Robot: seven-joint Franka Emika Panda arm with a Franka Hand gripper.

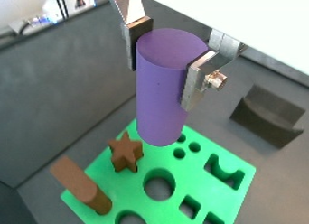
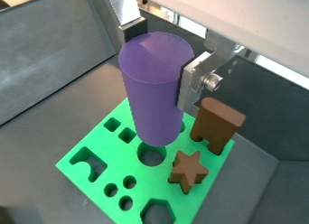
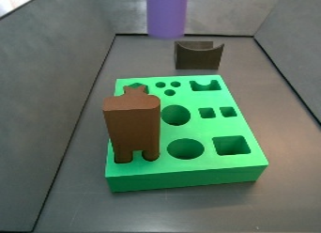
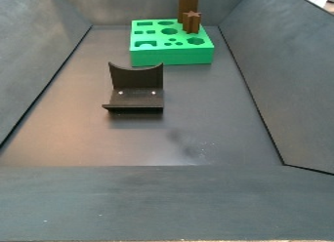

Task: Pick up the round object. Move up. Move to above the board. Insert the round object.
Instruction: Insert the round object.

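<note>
My gripper [image 1: 169,51] is shut on the top of the round object [image 1: 161,88], a smooth purple cylinder that hangs upright; both also show in the other wrist view, gripper [image 2: 160,58] and peg [image 2: 154,83]. The silver fingers [image 1: 201,72] press its two sides. The green board [image 1: 229,187] lies below, and the peg's lower end hangs above the board, near a large round hole [image 2: 150,156]. In a side view only the peg's lower part [image 3: 167,13] shows, high over the board [image 3: 189,171]; the gripper is out of frame. The board [image 4: 154,53] shows far off in a side view.
A brown arch-legged block [image 3: 131,129] stands on a corner of the board and also shows in a wrist view [image 2: 218,124]. A brown star piece [image 2: 187,169] sits beside it. The dark fixture [image 4: 135,88] stands on the floor beyond the board. Grey walls enclose the floor.
</note>
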